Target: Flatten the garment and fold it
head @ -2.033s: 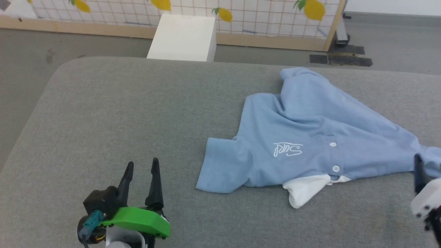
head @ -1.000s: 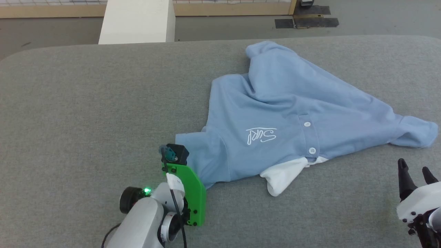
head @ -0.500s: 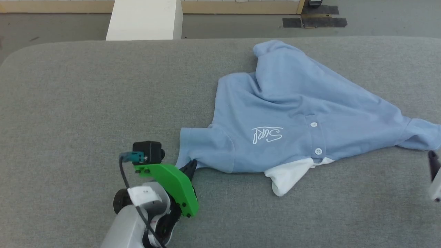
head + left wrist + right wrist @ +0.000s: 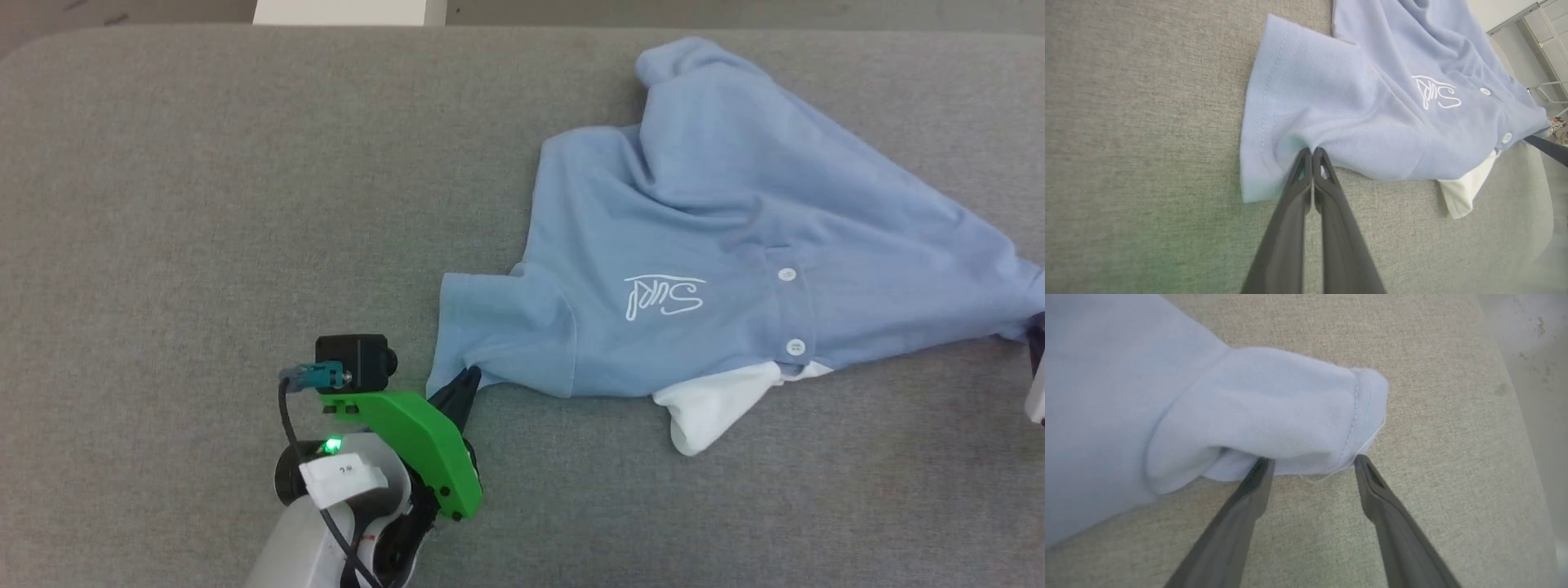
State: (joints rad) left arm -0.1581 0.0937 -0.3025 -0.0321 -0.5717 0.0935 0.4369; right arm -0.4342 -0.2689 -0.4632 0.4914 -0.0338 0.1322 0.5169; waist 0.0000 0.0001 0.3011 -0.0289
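Pinching the shirt (image 4: 718, 220) by a sleeve hem, the left end effector (image 4: 467, 379) sits lower centre. The right end effector (image 4: 1312, 462) is spread at the other sleeve. The shirt lies rumpled at the table (image 4: 204, 204)'s right.

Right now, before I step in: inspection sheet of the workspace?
Surface: grey fabric-covered surface, flat.
Job's things: light blue polo shirt, front up, crumpled, not flattened; white collar pokes out at the near edge.
Clutter: nothing seen.
Grippers: left gripper shut on the shirt's sleeve edge; right gripper open, fingertips at the other sleeve's hem.
Cables: black cable with teal plug at the left wrist camera.
Surroundings: white block beyond the far edge.
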